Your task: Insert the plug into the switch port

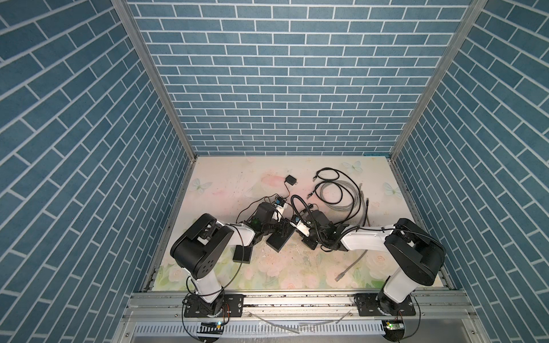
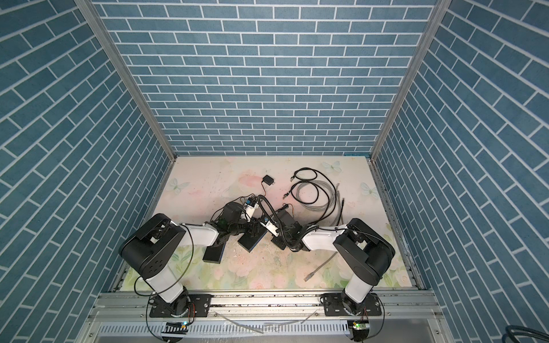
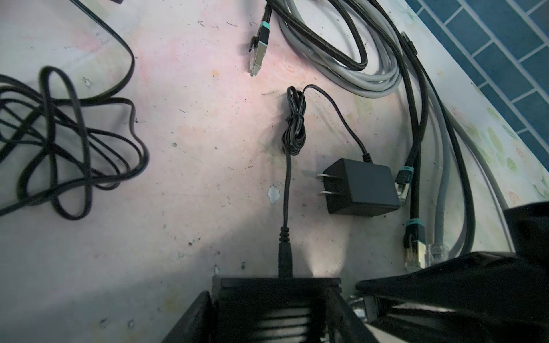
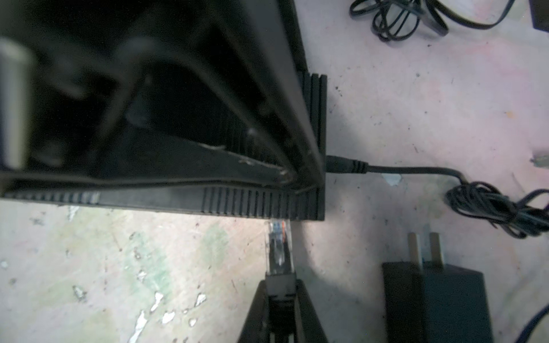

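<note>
- Plug (image 4: 279, 252), a clear network connector, is clamped in the right tool (image 4: 280, 286). Its tip touches or stops just short of the ribbed side of the switch (image 4: 261, 205), near a corner. No port opening shows there.
- Left tool (image 3: 276, 314) straddles the switch, its jaws still part open at two opposite sides of the casing.
- Pushing from here would probably drive the tip into ribs rather than a port, twisting the plug in the jaws or snapping its latch.
- The plug sits low against the switch's bottom edge, so a height mismatch could send it sliding under the casing along the worktop (image 4: 118, 267).
- A hard push may skid the switch through the left jaws and strain the power lead (image 4: 344, 164) seated in the adjacent face.
- The adapter (image 4: 439, 297) lies just beside the right tool and could get knocked.
</note>
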Robot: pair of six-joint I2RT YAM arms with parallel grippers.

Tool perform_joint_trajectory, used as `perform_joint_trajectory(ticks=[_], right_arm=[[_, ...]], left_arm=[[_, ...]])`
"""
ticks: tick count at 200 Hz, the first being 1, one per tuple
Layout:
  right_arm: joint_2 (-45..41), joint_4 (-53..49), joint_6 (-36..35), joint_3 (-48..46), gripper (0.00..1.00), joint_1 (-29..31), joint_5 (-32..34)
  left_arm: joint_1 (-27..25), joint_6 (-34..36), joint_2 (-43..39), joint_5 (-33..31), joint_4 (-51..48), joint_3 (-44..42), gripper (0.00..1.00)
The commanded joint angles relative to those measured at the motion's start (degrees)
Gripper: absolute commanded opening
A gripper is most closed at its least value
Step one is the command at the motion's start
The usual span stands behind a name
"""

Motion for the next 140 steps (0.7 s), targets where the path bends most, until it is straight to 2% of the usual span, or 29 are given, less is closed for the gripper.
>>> perform_joint_trajectory(ticks=[1, 39, 77, 140], right_arm=[[2.4, 1.1, 3.9, 3.4, 0.00, 0.7, 3.1], [2.3, 1.0, 4.9, 4.9, 0.00, 1.4, 4.4], [1.2, 0.3, 5.8, 5.8, 0.00, 1.8, 2.4], [0.2, 6.3, 7.3, 4.7, 0.00, 1.8, 2.0]], left_arm=[[-1.0, 0.1, 1.6, 3.4, -3.7, 0.5, 0.61], [-1.1, 0.1, 1.6, 3.4, -4.1, 0.9, 0.60], [-1.1, 0.3, 1.6, 3.2, -4.3, 1.0, 0.60], [-1.1, 0.5, 1.7, 5.6, -1.9, 0.5, 0.60]])
